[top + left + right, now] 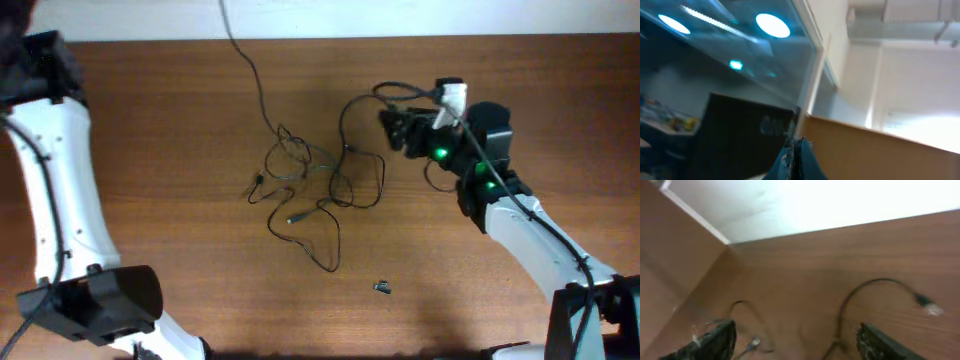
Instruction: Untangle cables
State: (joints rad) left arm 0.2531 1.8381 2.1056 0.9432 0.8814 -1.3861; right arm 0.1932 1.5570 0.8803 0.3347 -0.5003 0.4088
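The cables (310, 180) lie as a loose tangle of thin black cords in the middle of the wooden table. One strand runs from the tangle up past the far edge. My right gripper (397, 130) is open and empty, just right of the tangle, above a cable loop. In the right wrist view the fingers (795, 341) are wide apart over the table, with a cable loop (850, 300) and its plug (927, 305) ahead of them. My left gripper (797, 155) is shut on the strand that rises from the tangle and points away from the table at the room.
A tiny dark stubby piece (382, 288) lies near the front of the table. The left arm (50, 190) stands along the left edge. The table's far edge meets a white wall (815, 205).
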